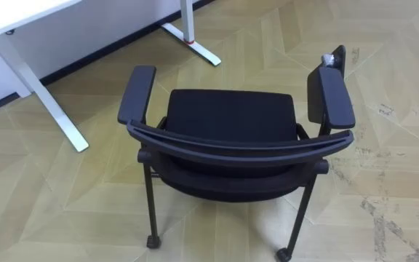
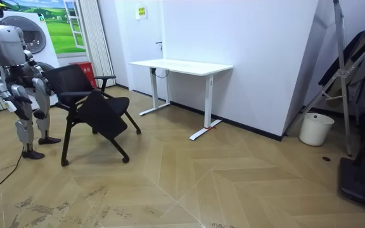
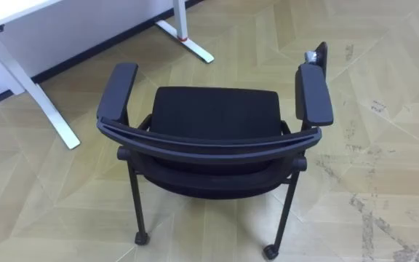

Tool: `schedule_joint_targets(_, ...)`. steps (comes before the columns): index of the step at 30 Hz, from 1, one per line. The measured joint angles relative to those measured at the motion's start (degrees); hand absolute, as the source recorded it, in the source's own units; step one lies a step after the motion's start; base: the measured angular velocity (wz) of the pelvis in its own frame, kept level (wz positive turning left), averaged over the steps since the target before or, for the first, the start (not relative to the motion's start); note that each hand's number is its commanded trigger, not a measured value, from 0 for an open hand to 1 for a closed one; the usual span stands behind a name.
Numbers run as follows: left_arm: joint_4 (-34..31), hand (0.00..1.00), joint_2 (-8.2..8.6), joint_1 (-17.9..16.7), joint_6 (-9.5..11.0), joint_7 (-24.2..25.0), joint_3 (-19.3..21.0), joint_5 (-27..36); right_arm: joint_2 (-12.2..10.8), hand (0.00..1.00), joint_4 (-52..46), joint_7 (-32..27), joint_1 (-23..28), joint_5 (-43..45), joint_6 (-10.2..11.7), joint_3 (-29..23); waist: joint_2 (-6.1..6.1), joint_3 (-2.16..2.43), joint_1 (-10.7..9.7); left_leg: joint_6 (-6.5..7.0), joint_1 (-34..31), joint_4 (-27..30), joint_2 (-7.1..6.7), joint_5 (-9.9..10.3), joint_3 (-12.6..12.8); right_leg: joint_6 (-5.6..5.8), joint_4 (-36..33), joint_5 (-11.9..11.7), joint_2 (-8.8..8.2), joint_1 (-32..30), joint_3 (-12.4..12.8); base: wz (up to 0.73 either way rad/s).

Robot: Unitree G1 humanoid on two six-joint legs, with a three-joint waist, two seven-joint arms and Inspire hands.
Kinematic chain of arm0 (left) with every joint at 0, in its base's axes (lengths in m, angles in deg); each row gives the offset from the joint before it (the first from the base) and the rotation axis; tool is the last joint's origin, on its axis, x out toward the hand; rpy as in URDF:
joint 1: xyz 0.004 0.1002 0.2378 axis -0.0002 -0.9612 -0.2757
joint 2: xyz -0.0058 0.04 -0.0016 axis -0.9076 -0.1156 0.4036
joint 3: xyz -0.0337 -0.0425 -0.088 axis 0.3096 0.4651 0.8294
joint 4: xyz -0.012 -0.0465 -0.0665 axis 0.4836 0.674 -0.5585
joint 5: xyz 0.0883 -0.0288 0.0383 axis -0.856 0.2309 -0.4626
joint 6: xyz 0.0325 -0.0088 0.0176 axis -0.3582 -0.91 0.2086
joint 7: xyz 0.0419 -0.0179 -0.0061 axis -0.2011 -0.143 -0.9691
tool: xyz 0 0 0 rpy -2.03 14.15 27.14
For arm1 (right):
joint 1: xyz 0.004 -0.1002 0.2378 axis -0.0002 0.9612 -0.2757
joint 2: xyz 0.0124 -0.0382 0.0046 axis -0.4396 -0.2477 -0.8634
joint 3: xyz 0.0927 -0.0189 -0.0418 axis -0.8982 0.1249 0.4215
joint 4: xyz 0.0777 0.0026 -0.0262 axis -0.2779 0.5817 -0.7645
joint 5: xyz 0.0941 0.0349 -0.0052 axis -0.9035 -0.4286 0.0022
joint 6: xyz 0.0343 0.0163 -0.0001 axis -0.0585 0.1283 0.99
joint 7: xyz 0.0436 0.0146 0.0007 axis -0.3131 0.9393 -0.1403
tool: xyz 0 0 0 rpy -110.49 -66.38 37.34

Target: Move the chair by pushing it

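The chair [image 1: 231,116] stands on the wood floor [image 1: 398,218], near the bench [image 1: 6,18] but not under it. Its seat is turned away from you, toward the bench. The curved top rail of the backrest [image 1: 242,145] is the part farthest from the bench and closest to you. In the room view the robot stands just behind it, on the side away from the bench.

I cannot tell whether each robot hand is spread, pressed together or pinching something.

To do the push well, I think you should put both palms on that rail, at equal distance from its middle. Push level and slowly. An uneven push will probably swing the chair, because the rear legs carry small castors [image 1: 152,241]. The armrests [image 1: 137,94] are padded and look less firm as a pushing place. Keep the line of travel between the bench legs [image 1: 49,109], so an armrest does not catch one.

About writing, there is none on the chair that I can see. In the room view, a yellow notice [image 2: 141,11] hangs on the wall beyond the bench, and it is too small to read.
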State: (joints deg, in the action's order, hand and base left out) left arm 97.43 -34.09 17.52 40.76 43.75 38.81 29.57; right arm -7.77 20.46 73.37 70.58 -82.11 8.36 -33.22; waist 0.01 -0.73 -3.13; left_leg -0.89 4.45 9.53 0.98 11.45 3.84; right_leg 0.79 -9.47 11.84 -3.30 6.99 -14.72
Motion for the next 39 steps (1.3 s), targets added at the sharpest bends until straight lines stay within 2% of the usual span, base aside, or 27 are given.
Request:
schedule_joint_targets(8, 0.0, 0.0, 0.21, 0.3, -0.5, -0.3, 1.2, -1.6, -0.1, 0.0, 1.5, -0.1, -0.9, 0.6, -0.3, -1.8, -0.06, 0.08, -0.3, 0.01, -0.1, 0.1, -0.02, 0.0, 0.0, 0.2, -0.1, 0.1, 0.03, 0.0, 0.4, 0.0)
schedule_joint_targets(13, 0.1, 0.0, 0.32, -0.4, -0.7, -0.9, 2.7, -1.3, -0.2, 0.0, 2.0, -0.1, -0.7, 0.4, -0.4, -3.3, 0.21, 0.41, -0.4, 0.03, 0.0, 0.8, -0.02, 0.0, -0.1, 0.29, 0.0, 0.3, 0.05, 0.2, 0.6, 0.03)
schedule_joint_targets(16, 0.1, 0.0, 0.32, -1.1, -0.7, -1.1, 3.6, -1.3, -0.2, 0.0, 2.0, 0.0, -0.5, 0.4, -0.4, -3.3, 0.42, 0.77, -1.0, 0.03, 0.1, 0.8, -0.02, 0.0, -0.3, 0.29, 0.0, 0.3, 0.07, 0.4, 0.4, 0.04)
schedule_joint_targets(24, 0.0, 0.0, 0.32, -1.7, -0.7, -1.5, 5.2, -0.5, -0.9, 0.0, 2.0, -0.2, -0.1, 0.4, -0.4, -4.6, 1.22, 0.79, -1.3, 0.03, 0.2, 0.5, -0.25, 0.0, -0.6, 0.29, 0.9, 0.3, 0.11, 1.2, 0.5, 0.01)
schedule_joint_targets(27, 0.0, 0.0, 0.52, -2.3, -0.7, -3.0, 6.1, -0.7, -1.5, 0.0, 1.9, -0.8, 0.2, 0.5, -0.4, -5.5, 1.31, 0.78, -1.2, 0.03, 0.2, 0.1, -0.28, 0.0, -0.4, 0.33, 0.9, 0.4, 0.07, 1.2, 0.4, 0.0)
schedule_joint_targets(30, 0.0, 0.0, 0.58, -2.3, -0.9, -5.5, 7.8, -3.9, -1.6, 0.0, 1.9, -2.0, 0.1, 0.9, -0.5, -5.5, 1.09, 0.68, -1.2, 0.03, 0.1, 0.1, -0.23, 0.0, 0.2, 0.33, 0.9, 0.4, 0.07, 1.1, 0.6, 0.0)
schedule_joint_targets(33, 0.0, 0.0, 0.42, -2.1, -2.0, -8.4, 8.3, -7.9, -1.5, 0.0, 1.9, -3.1, 0.1, 1.8, -1.2, -5.7, 0.95, 0.55, -1.3, 0.03, 0.2, 0.1, -0.24, 0.0, 0.2, 0.33, 0.9, 0.4, 0.07, 1.2, 0.5, 0.0)
schedule_joint_targets(39, -1.0, 0.0, -0.27, -1.9, -2.9, -15.0, 13.8, -12.2, -1.1, 0.0, 1.5, -3.8, 0.1, 3.0, -2.2, -8.2, 0.52, 0.35, -1.3, 0.04, 0.2, 0.0, -0.23, 0.0, 0.2, 0.33, 0.9, 0.4, 0.07, 1.2, 0.6, 0.01)
